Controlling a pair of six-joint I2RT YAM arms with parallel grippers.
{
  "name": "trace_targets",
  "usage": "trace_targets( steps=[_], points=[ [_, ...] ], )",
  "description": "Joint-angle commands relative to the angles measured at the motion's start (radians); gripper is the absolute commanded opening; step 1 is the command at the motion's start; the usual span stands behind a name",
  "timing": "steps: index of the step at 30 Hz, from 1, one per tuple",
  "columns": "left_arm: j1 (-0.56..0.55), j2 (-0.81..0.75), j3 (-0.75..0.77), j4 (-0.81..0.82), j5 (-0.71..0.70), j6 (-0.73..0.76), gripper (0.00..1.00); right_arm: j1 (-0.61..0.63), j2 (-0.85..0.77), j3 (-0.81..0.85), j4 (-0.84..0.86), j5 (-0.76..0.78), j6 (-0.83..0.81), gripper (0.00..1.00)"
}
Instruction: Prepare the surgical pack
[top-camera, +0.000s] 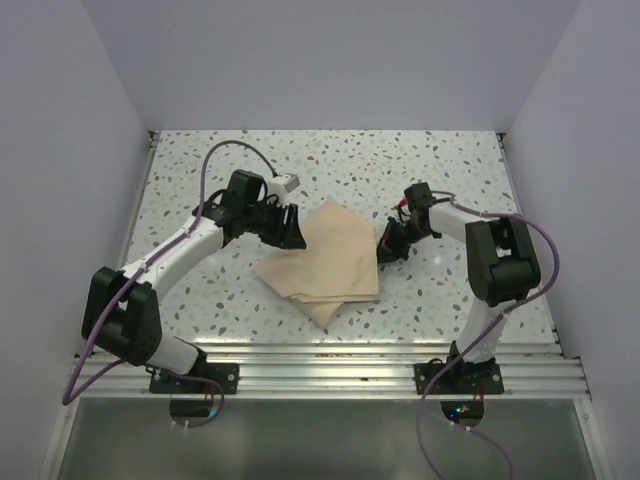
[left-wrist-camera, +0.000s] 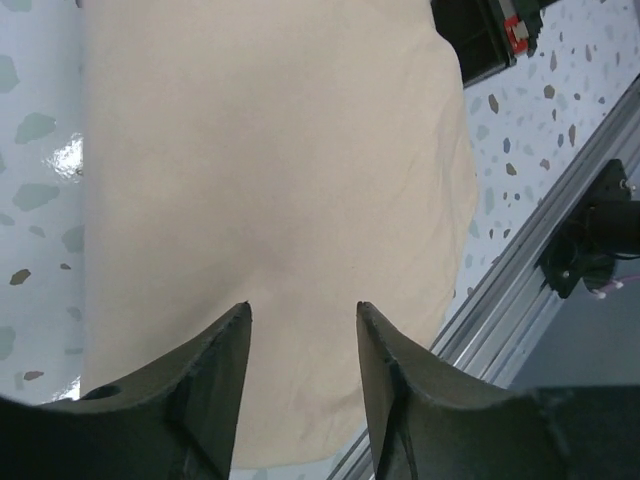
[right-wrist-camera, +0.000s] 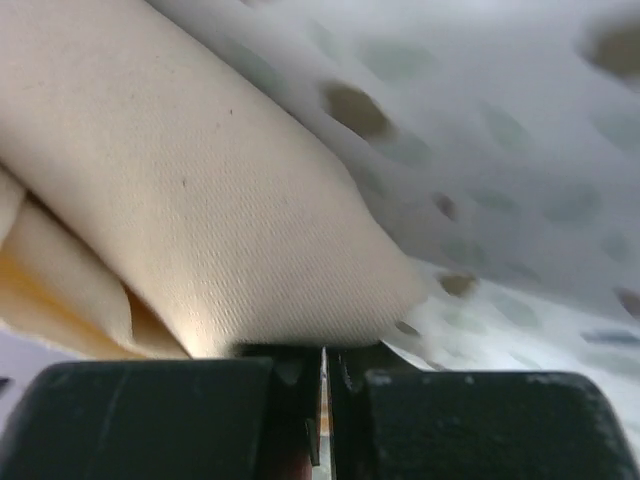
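Note:
The tan-beige wrap sheet (top-camera: 325, 262) lies folded into a bundle in the middle of the speckled table. The metal tray and the gauze squares are out of sight. My left gripper (top-camera: 292, 232) is open at the bundle's far-left edge; in the left wrist view the fingers (left-wrist-camera: 303, 308) are spread above the smooth cloth (left-wrist-camera: 270, 150), holding nothing. My right gripper (top-camera: 384, 248) is at the bundle's right corner. In the right wrist view its jaws (right-wrist-camera: 325, 350) are closed, with the folded edge of the cloth (right-wrist-camera: 200, 180) right at the tips.
An aluminium rail (top-camera: 330, 365) runs along the table's near edge and also shows in the left wrist view (left-wrist-camera: 540, 240). White walls enclose the table on the left, back and right. The right arm's black body (left-wrist-camera: 480, 30) shows beyond the cloth.

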Motion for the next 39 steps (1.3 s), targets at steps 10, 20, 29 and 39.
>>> trace_targets(
  steps=[10, 20, 29, 39],
  points=[
    [-0.351, 0.164, 0.284, -0.14, -0.456, -0.016, 0.56, -0.049, -0.017, 0.159, -0.15, 0.148, -0.069, 0.99],
    [-0.548, 0.301, 0.348, -0.234, -0.674, -0.063, 0.59, -0.134, -0.256, -0.006, -0.165, 0.18, -0.195, 0.99],
    [-0.66, 0.36, 0.377, -0.28, -0.809, -0.154, 0.6, -0.134, -0.293, -0.027, -0.158, 0.122, -0.272, 0.99],
    [-0.735, 0.492, 0.493, -0.424, -0.996, -0.298, 0.57, -0.134, -0.353, -0.081, -0.138, 0.045, -0.249, 0.99]
  ],
)
